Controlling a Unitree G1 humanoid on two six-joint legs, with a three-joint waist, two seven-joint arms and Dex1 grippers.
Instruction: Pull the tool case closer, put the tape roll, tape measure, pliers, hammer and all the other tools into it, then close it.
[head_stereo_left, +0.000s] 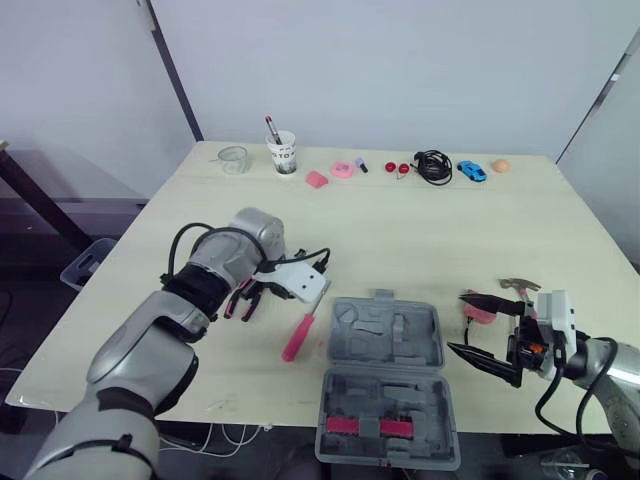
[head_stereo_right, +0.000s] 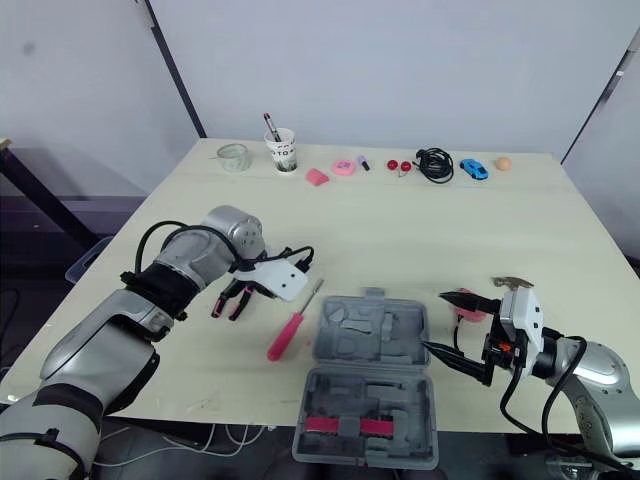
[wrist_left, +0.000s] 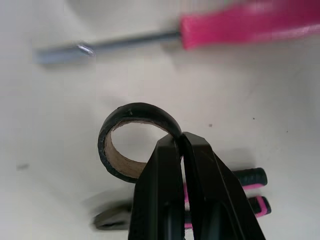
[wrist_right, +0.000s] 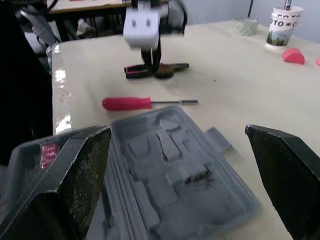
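1. Left pincer (wrist_left: 181, 137) clamped on the wall of the tape roll (wrist_left: 140, 110), just beside the pliers (wrist_left: 245, 177) on the tabletop (head_stereo_left: 400, 230).
2. Pink screwdriver (head_stereo_left: 298, 335) lies between them and the open tool case (head_stereo_left: 385, 335).
3. Right pincer (head_stereo_left: 457, 322) fingers wide apart, near the case's right side.

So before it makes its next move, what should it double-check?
1. Grip: the left claw is shut on the tape roll: ok.
2. Roll lifted clear of the pliers beneath it: cannot tell.
3. Target: the tool case lies open, tray facing up: ok.
4. Other arm: the right claw is open beside the case, holding nothing: ok.
5. Table path from roll to case: not ok, the screwdriver lies between; lifting over it would probably do.
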